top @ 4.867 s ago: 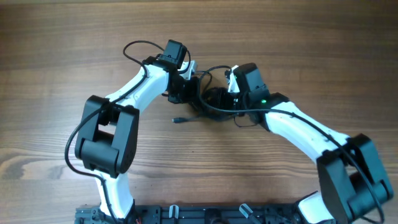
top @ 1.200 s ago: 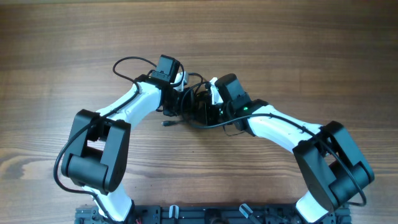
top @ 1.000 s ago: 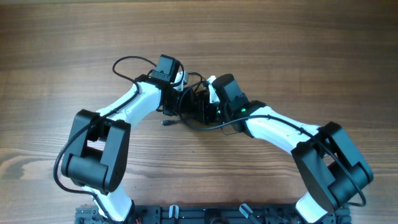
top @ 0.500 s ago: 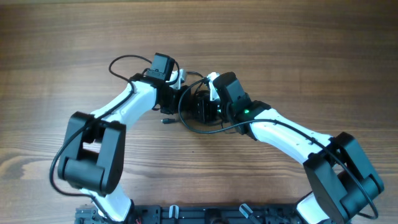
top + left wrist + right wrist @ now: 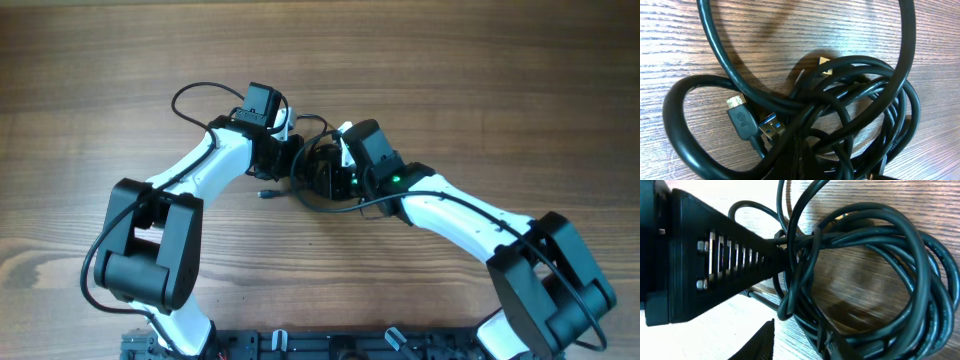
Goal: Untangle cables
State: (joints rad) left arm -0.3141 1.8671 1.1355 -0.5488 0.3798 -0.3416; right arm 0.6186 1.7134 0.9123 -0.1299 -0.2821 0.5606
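Wood-grain desk (image 5: pixel 480 80) fills the overhead view, and the cables (image 5: pixel 318 178) sit near its middle as one dark knotted clump between the two white arms. The left pincer (image 5: pixel 288 152) reaches into the clump's left edge and the right pincer (image 5: pixel 325 172) into its right side, so the two almost meet over the knot. One loose cord end with a small plug (image 5: pixel 265 194) trails out on the desk just left of the clump. A thicker arm wire (image 5: pixel 195 95) loops away from the left wrist. In the left wrist view the dark fingertips show at the bottom. The left pincer is closed, though whether a cord is caught in it cannot be told. Below the camera the cables (image 5: pixel 840 115) lie on the wood in overlapping loops, with a blue-tongued plug (image 5: pixel 771 125) near the middle and a gold-tipped plug (image 5: pixel 826 65) higher up. In the right wrist view the left pincer (image 5: pixel 730 255) stretches from the left with its tip touching the bundled strands, and both right fingers show at the bottom edge. The right pincer (image 5: pixel 779 290) stands open, a loop of cord hanging in the gap between the fingers.
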